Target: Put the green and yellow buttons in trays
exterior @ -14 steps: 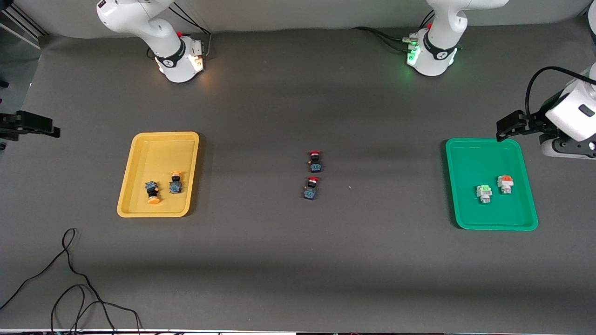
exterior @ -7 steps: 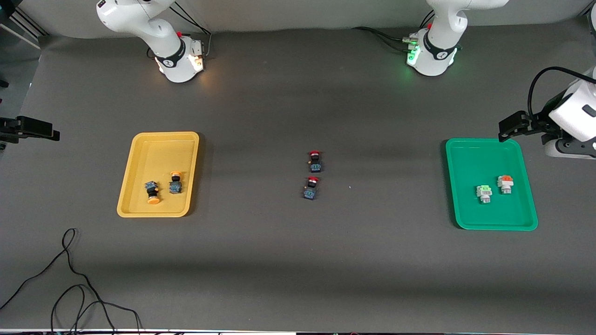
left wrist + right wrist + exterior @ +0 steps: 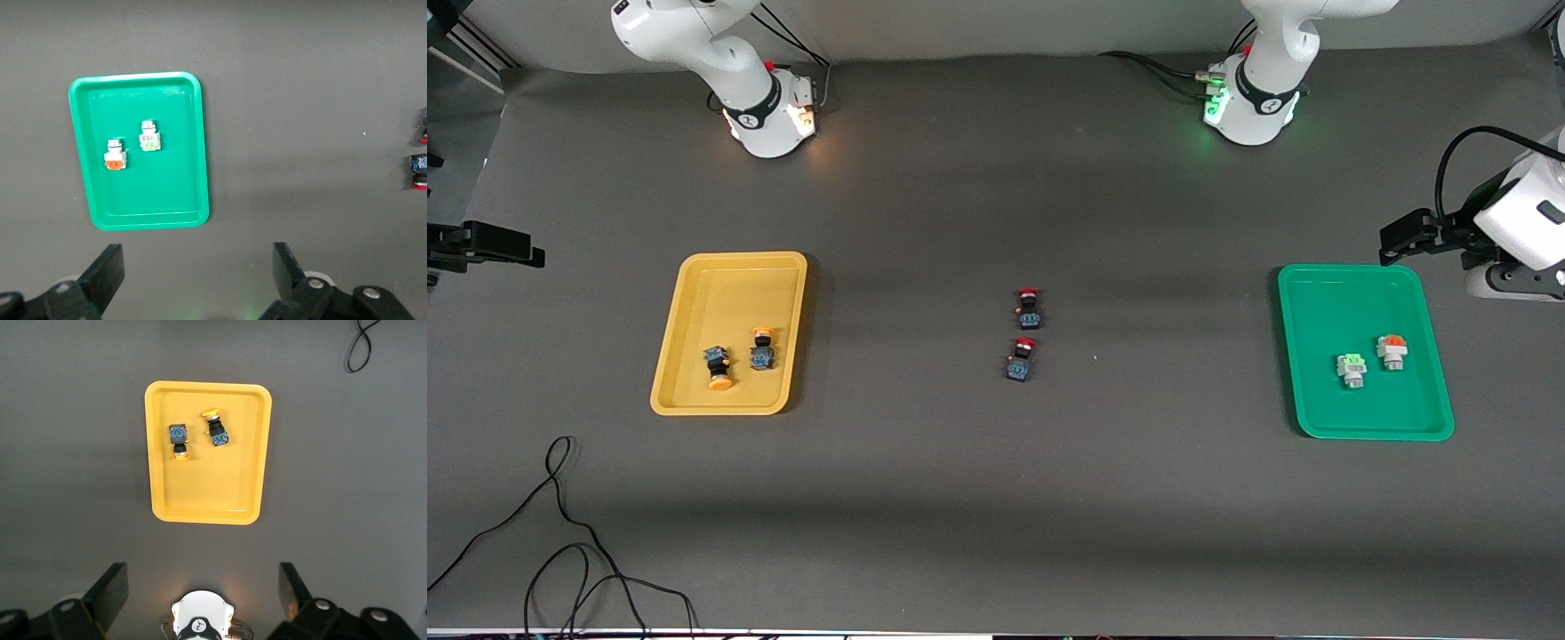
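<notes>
The yellow tray [image 3: 734, 284] holds two dark buttons with yellow-orange caps [image 3: 718, 367] [image 3: 761, 349], also in the right wrist view [image 3: 179, 440] [image 3: 216, 430]. The green tray [image 3: 1352, 302] holds a white button with a green block [image 3: 1352, 369] and one with an orange block [image 3: 1392, 349], also in the left wrist view [image 3: 150, 137] [image 3: 115, 155]. My left gripper [image 3: 1405, 238] [image 3: 197, 257] is open and empty, high over the table beside the green tray. My right gripper [image 3: 480, 244] [image 3: 202, 577] is open and empty, high at the right arm's end, away from the yellow tray [image 3: 207, 500].
Two dark switches with red caps [image 3: 1029, 308] [image 3: 1021, 359] lie mid-table between the trays. A black cable [image 3: 560, 533] loops on the table near the front camera, at the right arm's end. The right arm's base [image 3: 200, 620] shows between my right jaws.
My left gripper has drifted slightly toward the table's end. My right gripper has barely shifted. Buttons, switches and trays have not moved.
</notes>
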You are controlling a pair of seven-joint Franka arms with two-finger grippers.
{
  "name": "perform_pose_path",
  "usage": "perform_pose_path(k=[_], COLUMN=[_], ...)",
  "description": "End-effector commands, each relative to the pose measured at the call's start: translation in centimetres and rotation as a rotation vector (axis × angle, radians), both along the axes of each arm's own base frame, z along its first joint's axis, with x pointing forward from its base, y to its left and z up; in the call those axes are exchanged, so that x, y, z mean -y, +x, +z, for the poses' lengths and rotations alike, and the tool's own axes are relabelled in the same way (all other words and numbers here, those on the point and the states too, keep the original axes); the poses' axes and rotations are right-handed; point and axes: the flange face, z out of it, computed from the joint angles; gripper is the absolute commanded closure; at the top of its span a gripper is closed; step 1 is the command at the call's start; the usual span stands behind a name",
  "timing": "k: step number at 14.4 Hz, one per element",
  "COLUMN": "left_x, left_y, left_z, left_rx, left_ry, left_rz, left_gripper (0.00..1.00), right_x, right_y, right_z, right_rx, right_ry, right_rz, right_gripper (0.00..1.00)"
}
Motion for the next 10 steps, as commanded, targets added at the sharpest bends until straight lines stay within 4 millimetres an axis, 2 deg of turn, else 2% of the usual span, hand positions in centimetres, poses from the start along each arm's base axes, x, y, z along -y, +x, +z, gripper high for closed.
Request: perform_pose_path(k=[1,2,4,7,10], left_x=[0.1,0.1,0.1,0.1,0.1], left_y=[-0.2,-0.2,-0.2,-0.1,-0.1], left_z=[0.7,0.6,0.6,0.6,0.6], left_rx=[-0.001,-0.001,-0.001,0.0,0.0], left_ry=[0.019,0.019,0.019,0.019,0.019], left_rz=[0.013,0.013,0.013,0.011,0.013], left_gripper=[0.01,0.01,0.01,0.01,0.01], right_x=[1.5,1.1,1.7,2.1,1.4], right_y=[-0.8,-0.9,-2.0,-3.0,-5.8], right_z=[0.6,0.5,1.2,0.6,0.0], right_rx=[-0.014,-0.03,-0.029,-0.039,0.014], right_ry=[0.015,-0.013,-0.016,0.016,0.01], right_rz=[0.015,0.044,0.065,0.05,0.029], right_gripper=[0.0,0.0,0.0,0.0,0.0])
